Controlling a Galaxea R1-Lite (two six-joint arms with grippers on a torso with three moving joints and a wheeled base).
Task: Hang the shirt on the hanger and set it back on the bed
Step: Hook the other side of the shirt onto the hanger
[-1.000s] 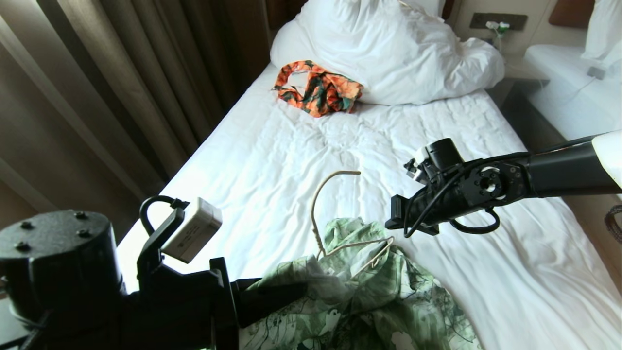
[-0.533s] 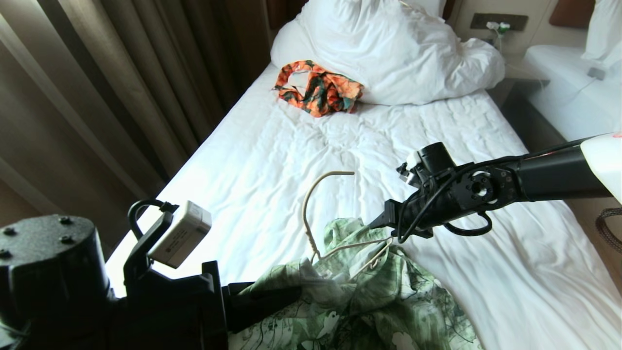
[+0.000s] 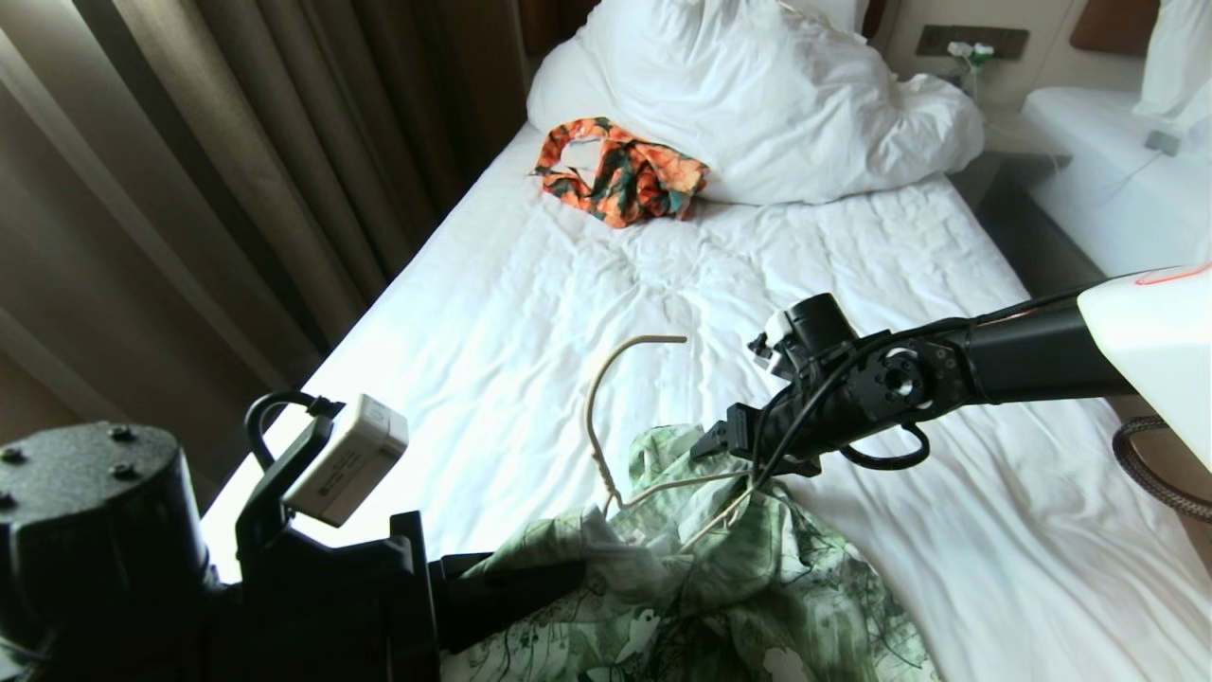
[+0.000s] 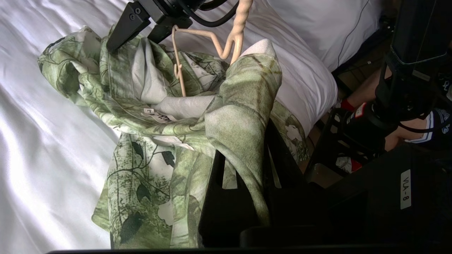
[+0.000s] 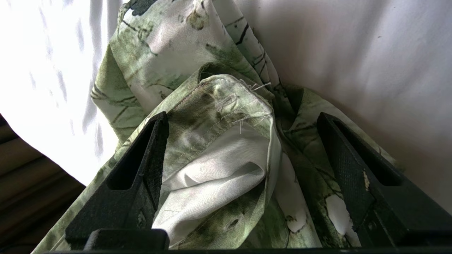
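Two fingers of my right gripper [image 5: 243,169] stand wide apart, straddling a bunched fold of the shirt [image 5: 226,116] with nothing pinched between them; in the head view this gripper [image 3: 734,445] sits at the shirt's far edge, just beside the free end of the hanger [image 3: 606,426]; my left gripper [image 4: 240,197] is clamped on a thick fold of the shirt [image 4: 243,106] at the near side of the bed [image 3: 663,265], lifting it into a peak.

The task is, I judge, about halfway; one end of the hanger is tucked inside the cloth, while the other shoulder lies bare on top and the hook rises clear above the sheet; the shirt [image 3: 720,587] is crumpled, not draped; left to do: pull the collar over that bare end, straighten the cloth, and lay it all back down on the bed.

The left wrist view shows the hanger's twisted neck and its notched end [image 4: 212,38] poking out of the collar, plus the label inside; the head view hides the label; the right wrist view alone shows a stitched edge and the white lining between my fingers; only the head view takes in an orange garment [image 3: 620,180] by the duvet [image 3: 776,95], well apart from my work.
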